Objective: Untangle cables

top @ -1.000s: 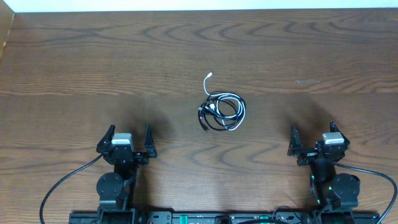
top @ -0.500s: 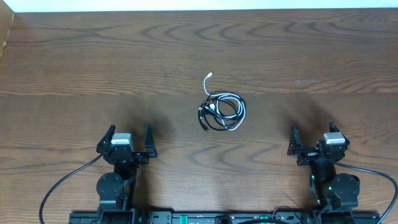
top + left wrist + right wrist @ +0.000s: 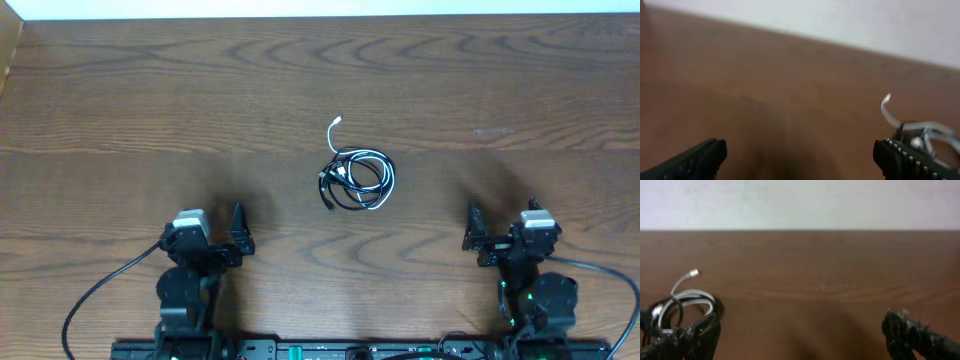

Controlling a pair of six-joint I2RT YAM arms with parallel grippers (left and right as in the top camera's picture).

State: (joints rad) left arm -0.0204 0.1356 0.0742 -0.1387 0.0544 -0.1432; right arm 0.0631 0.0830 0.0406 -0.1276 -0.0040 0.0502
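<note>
The cables [image 3: 356, 177] lay in one small knotted coil near the middle of the worktop [image 3: 150, 100], ahead of both arms and well apart from them. From the left fingers [image 3: 240, 228] the coil sat forward and to the right; the left wrist view was blurred, but it caught the coil at its right edge, just above the right-hand finger. From the right fingers [image 3: 470, 224] the coil sat forward and to the left, low at the left edge of the right wrist view. Both pairs stood spread wide with nothing between them. Neither arm looked clearly nearer, since the coil lay about midway between the two. The coil was roughly round and so had no strong long axis. The white cord [image 3: 335, 132] ran a loose tail out toward the far side, ending in a small plug, and a short black end [image 3: 327, 203] poked out on the near left. In my judgement either arm had to reach forward and inward, and the white tail looked the freest piece to take first
</note>
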